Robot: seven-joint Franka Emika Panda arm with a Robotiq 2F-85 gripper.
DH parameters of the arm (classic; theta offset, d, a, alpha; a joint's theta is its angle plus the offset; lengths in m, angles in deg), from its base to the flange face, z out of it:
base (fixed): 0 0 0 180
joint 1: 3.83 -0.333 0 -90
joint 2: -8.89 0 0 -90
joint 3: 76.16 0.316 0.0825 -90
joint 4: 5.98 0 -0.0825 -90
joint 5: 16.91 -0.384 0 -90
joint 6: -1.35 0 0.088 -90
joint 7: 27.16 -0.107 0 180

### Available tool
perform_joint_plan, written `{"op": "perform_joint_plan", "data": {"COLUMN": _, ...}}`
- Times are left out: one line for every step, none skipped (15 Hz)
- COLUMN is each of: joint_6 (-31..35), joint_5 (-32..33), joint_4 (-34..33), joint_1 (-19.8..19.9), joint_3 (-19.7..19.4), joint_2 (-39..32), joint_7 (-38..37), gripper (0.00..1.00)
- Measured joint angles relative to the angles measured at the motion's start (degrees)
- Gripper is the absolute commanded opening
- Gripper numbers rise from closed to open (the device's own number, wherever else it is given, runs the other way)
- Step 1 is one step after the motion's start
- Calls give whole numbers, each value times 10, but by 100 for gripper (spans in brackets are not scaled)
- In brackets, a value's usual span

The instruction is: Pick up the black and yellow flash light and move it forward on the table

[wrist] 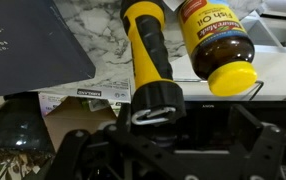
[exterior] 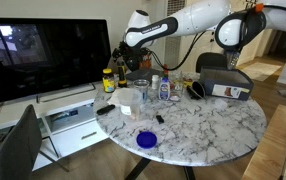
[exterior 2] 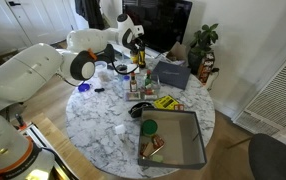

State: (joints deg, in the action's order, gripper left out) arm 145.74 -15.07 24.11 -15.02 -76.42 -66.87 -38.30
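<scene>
**Flashlight right at the jaws, not gripped**

The black Robotiq gripper sits right over the black head of the black and yellow plastic flashlight. The jaws are open. The flashlight is among the bottles on the round white marble-look table, just beside an amber yellow-capped pill bottle. It looks rigid, fairly light and ridged, so probably not slippery. I'd grab the yellow barrel mid-length.

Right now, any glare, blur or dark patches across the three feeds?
Wrist view: flashlight sharp and evenly lit, gripper housing below it nearly black. In an exterior view the TV screen mirrors the room; in both exterior views small items on the table are too coarse to read.
</scene>
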Motion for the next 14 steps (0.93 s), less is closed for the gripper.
{"op": "perform_joint_plan", "data": {"joint_6": 9, "joint_5": 0, "joint_4": -1, "joint_1": 0, "joint_3": -3, "joint_2": -3, "joint_7": -5, "gripper": 100}}
{"op": "perform_joint_plan", "data": {"joint_6": 18, "joint_5": 1, "joint_4": -1, "joint_1": 0, "joint_3": -7, "joint_2": -5, "joint_7": -11, "gripper": 100}}
{"op": "perform_joint_plan", "data": {"joint_6": 24, "joint_5": 1, "joint_4": -1, "joint_1": 0, "joint_3": -11, "joint_2": -7, "joint_7": -15, "gripper": 100}}
{"op": "perform_joint_plan", "data": {"joint_6": 27, "joint_5": 1, "joint_4": -1, "joint_1": 0, "joint_3": -16, "joint_2": -8, "joint_7": -19, "gripper": 100}}
{"op": "perform_joint_plan", "data": {"joint_6": 28, "joint_5": 1, "joint_4": -1, "joint_1": 0, "joint_3": -19, "joint_2": -10, "joint_7": -20, "gripper": 100}}
{"op": "perform_joint_plan", "data": {"joint_6": 29, "joint_5": 1, "joint_4": -1, "joint_1": 0, "joint_3": -21, "joint_2": -12, "joint_7": -20, "gripper": 100}}
{"op": "perform_joint_plan", "data": {"joint_6": 29, "joint_5": 2, "joint_4": -1, "joint_1": -1, "joint_3": -23, "joint_2": -14, "joint_7": -20, "gripper": 100}}
{"op": "perform_joint_plan", "data": {"joint_6": 30, "joint_5": 2, "joint_4": -1, "joint_1": -2, "joint_3": -26, "joint_2": -16, "joint_7": -20, "gripper": 100}}
{"op": "perform_joint_plan", "data": {"joint_6": 32, "joint_5": 3, "joint_4": -1, "joint_1": -4, "joint_3": -28, "joint_2": -18, "joint_7": -20, "gripper": 100}}
{"op": "perform_joint_plan", "data": {"joint_6": 37, "joint_5": 3, "joint_4": -1, "joint_1": -6, "joint_3": -31, "joint_2": -19, "joint_7": -20, "gripper": 98}}
{"op": "perform_joint_plan", "data": {"joint_6": 44, "joint_5": 4, "joint_4": -1, "joint_1": -7, "joint_3": -34, "joint_2": -21, "joint_7": -21, "gripper": 89}}
{"op": "perform_joint_plan", "data": {"joint_6": 54, "joint_5": 4, "joint_4": -2, "joint_1": -8, "joint_3": -36, "joint_2": -23, "joint_7": -22, "gripper": 74}}
{"op": "perform_joint_plan", "data": {"joint_6": 66, "joint_5": 5, "joint_4": -2, "joint_1": -10, "joint_3": -40, "joint_2": -25, "joint_7": -24, "gripper": 71}}
{"op": "perform_joint_plan", "data": {"joint_6": 75, "joint_5": 6, "joint_4": -2, "joint_1": -10, "joint_3": -45, "joint_2": -28, "joint_7": -26, "gripper": 62}}
